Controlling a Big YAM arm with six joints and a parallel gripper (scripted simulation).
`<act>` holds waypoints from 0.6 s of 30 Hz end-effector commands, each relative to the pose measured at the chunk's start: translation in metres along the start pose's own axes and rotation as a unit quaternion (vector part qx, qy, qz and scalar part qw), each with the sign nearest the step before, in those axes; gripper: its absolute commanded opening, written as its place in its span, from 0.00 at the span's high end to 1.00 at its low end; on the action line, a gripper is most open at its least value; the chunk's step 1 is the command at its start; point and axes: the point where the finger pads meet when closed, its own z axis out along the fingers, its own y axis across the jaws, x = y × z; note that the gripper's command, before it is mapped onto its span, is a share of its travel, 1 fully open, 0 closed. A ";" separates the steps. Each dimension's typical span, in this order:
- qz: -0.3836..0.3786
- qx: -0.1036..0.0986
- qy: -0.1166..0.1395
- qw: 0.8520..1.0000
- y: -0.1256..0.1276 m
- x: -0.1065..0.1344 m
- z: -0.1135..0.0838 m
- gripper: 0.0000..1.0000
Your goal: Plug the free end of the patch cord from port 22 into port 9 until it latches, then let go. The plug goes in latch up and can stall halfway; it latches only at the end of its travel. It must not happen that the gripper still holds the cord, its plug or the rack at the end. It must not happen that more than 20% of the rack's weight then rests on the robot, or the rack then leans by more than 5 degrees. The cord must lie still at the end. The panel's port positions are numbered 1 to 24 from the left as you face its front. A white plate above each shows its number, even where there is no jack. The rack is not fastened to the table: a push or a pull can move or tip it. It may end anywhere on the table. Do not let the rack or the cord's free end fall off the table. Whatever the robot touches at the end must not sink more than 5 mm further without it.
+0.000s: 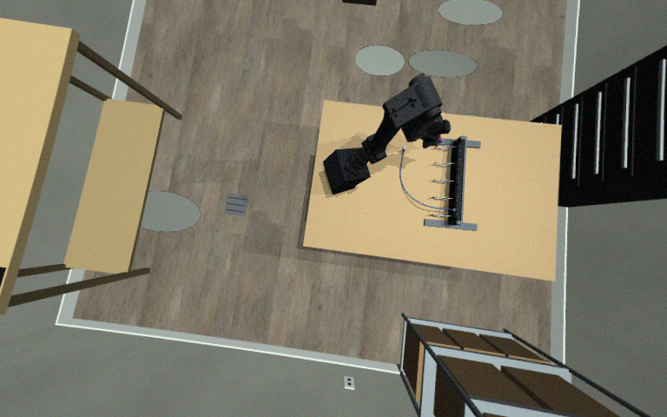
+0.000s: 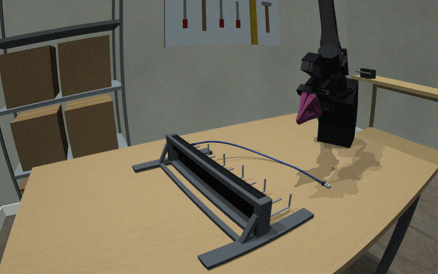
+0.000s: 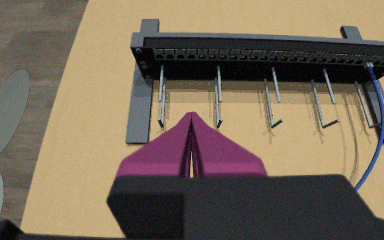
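My gripper point(image 3: 191, 119) point(image 2: 298, 123) is shut and empty, its magenta fingertips together. It hangs above the table in front of the panel, toward the low-numbered end. The black patch panel point(image 1: 456, 182) point(image 3: 260, 44) stands upright in its grey rack on the table. The blue cord point(image 1: 401, 179) point(image 2: 250, 150) point(image 3: 376, 167) runs from a port near the panel's high-numbered end in an arc over the table. Its free plug point(image 1: 403, 147) point(image 2: 327, 185) lies at the table, away from my fingers, and is outside the wrist view. Port numbers and latch side are too small to read.
Several L-shaped wire guides point(image 2: 264, 185) point(image 3: 270, 107) stick out from the panel's front. Grey feet point(image 1: 450, 225) point(image 2: 255, 248) point(image 3: 139, 110) spread under both rack ends. The table's edge point(image 3: 56, 112) lies beyond the low-numbered foot.
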 end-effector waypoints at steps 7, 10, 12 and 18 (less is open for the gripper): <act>0.020 0.001 -0.018 1.000 0.000 -0.013 0.027 1.00; 0.016 0.000 -0.019 1.000 0.001 -0.014 0.049 1.00; 0.014 0.000 -0.020 1.000 0.001 -0.014 0.067 1.00; 0.011 0.001 -0.020 1.000 0.000 -0.013 0.103 1.00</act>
